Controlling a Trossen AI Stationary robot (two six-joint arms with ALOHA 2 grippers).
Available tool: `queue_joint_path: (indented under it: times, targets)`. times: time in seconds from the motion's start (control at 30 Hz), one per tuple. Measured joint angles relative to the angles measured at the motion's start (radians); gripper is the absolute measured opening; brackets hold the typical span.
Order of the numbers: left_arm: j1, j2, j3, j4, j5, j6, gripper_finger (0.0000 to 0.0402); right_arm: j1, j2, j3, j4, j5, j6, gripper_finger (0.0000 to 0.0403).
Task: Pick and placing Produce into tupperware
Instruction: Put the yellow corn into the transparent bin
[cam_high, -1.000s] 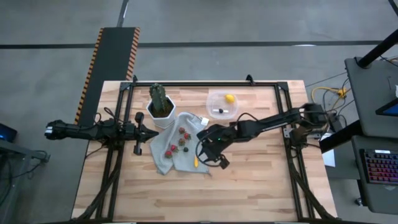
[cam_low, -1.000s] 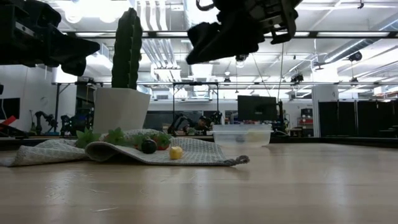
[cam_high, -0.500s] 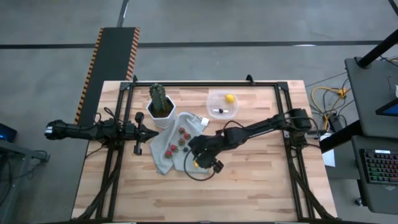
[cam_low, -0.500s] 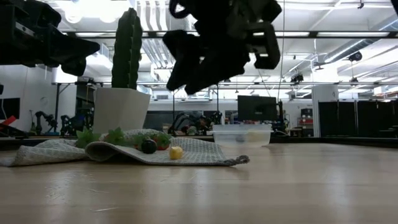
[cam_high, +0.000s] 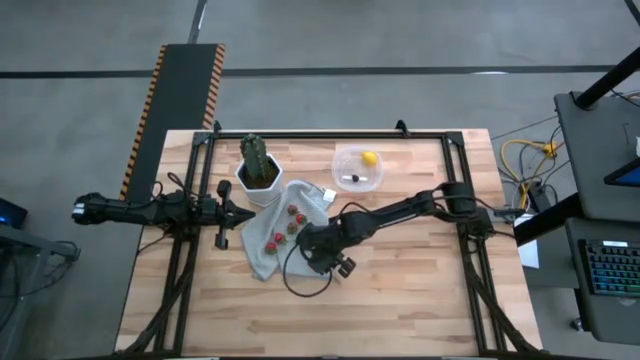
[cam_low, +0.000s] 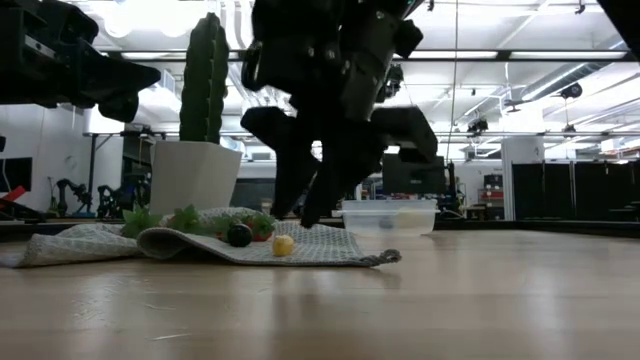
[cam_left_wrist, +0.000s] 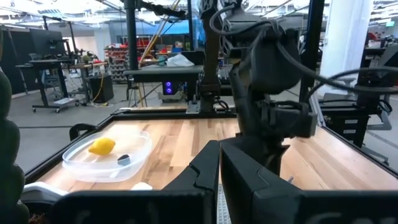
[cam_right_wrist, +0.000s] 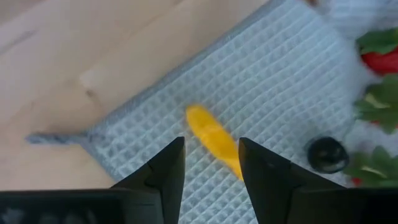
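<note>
High view first, going left to right: the left gripper (cam_high: 222, 213) is parked at the table's left edge, just beside the white pot with the cactus (cam_high: 257, 165). I can't tell from here whether its fingers are apart or closed. Next comes the grey cloth (cam_high: 272, 255) with the red berries (cam_high: 293, 211) spread over it, then the right gripper (cam_high: 318, 258) hanging low over the cloth's right-hand part, and further right and toward the back edge the clear tub (cam_high: 357, 168), which has a lemon (cam_high: 369, 158) and one dark piece already in it.

The right wrist camera tells the real story. The fingers (cam_right_wrist: 165, 171) are spread apart with nothing in them, and the yellow-orange piece (cam_right_wrist: 212, 137) lies on the cloth right in the gap between them, running a bit crosswise. A dark berry (cam_right_wrist: 326, 153) and more red ones sit off to the side, near but not touching it.

From the low camera the gripper is down close to the cloth, just behind the yellow piece (cam_low: 283, 244) near the cloth's front fold.

If I were driving this, I'd say come straight down so the pads straddle the narrow width of the piece, not its length, and stop just shy of the fabric so you don't pinch the cloth along with it. Close gently, it looks small and slippery. Then lift clear before swinging over to the tub.
</note>
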Motion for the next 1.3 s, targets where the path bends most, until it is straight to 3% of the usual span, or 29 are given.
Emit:
queue_joint_path:
  times: [0.57,1.3]
  targets:
    - [0.0,0.0,0.0,0.0,0.0,0.0,0.0,0.0,0.012,0.01,0.003,0.018,-0.111,0.0132]
    - [0.0,0.0,0.0,0.0,0.0,0.0,0.0,0.0,0.016,0.005,0.033,0.011,-0.136,0.0128]
